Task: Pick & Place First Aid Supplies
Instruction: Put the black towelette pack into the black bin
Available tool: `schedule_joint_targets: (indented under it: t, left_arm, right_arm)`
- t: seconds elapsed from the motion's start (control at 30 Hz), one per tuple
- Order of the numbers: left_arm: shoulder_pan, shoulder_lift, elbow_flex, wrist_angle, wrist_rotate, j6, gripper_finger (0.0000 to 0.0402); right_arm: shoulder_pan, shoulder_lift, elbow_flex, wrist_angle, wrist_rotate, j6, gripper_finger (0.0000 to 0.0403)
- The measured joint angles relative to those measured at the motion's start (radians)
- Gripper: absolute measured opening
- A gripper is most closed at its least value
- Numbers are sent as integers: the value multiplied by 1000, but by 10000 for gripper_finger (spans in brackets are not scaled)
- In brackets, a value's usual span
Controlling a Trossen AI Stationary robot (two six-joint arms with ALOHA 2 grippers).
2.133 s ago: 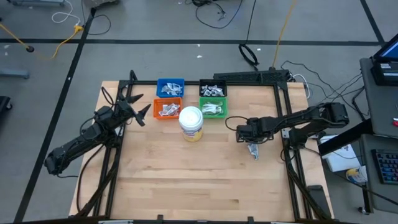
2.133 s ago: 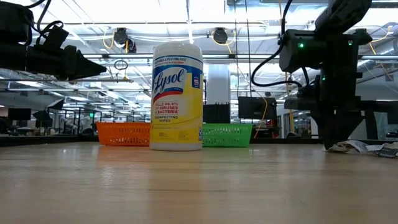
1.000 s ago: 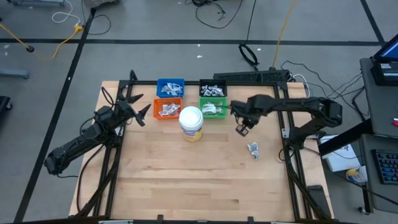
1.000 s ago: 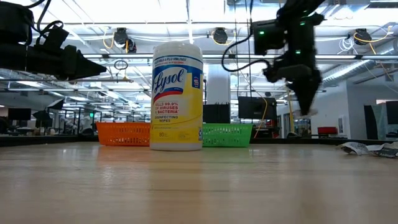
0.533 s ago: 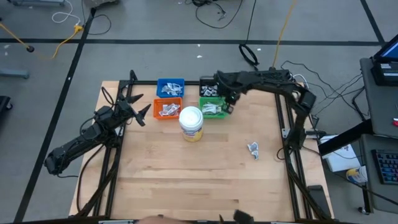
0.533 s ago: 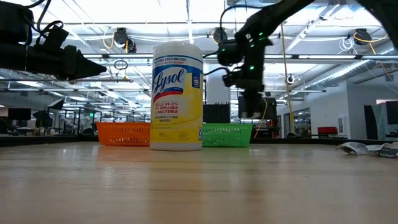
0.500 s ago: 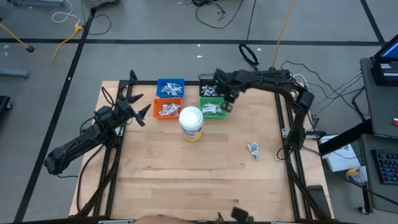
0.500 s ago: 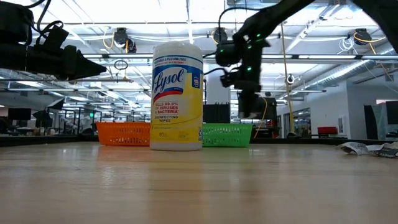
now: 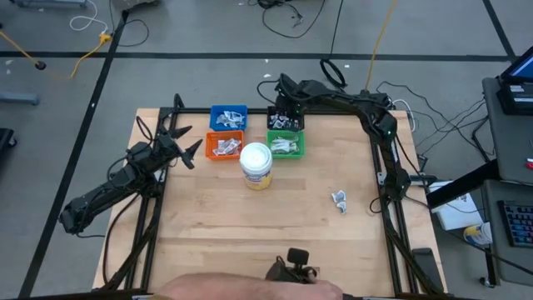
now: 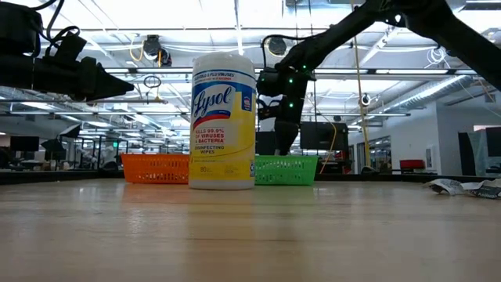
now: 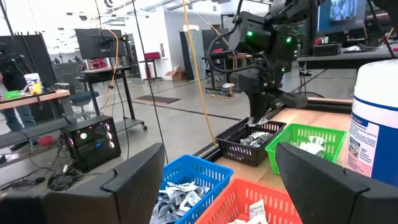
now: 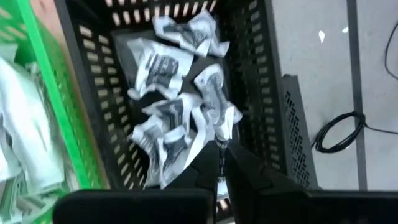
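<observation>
A: How far along?
B: Bins mostly filled. The right gripper (image 12: 219, 163), shut on a small crinkled white-and-grey packet (image 12: 222, 121), hovers over the black mesh plastic bin (image 9: 285, 122) at twelve o'clock.
A: Left?
B: One crumpled packet (image 9: 339, 200) on the wooden table (image 9: 250, 242) at four o'clock; left gripper (image 9: 185, 148) waits open at nine.

In the low view the jar (image 10: 224, 121) hides the right end of the orange bin (image 10: 153, 168), which hides the blue bin. The loose packets (image 10: 462, 186) at that picture's right edge are cut off. Print on the black bin's packets (image 12: 180, 106) is unreadable.
</observation>
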Motion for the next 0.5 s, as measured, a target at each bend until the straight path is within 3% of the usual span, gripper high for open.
schedule_joint_targets:
  t: [0.27, 0.5]
  left_arm:
    - [0, 0, 0, 0, 0, 0, 310]
    - [0, 0, 0, 0, 0, 0, 310]
  right_arm:
    - [3, 0, 1, 19, 0, -23, 24]
    - [3, 0, 0, 24, -1, -26, 82]
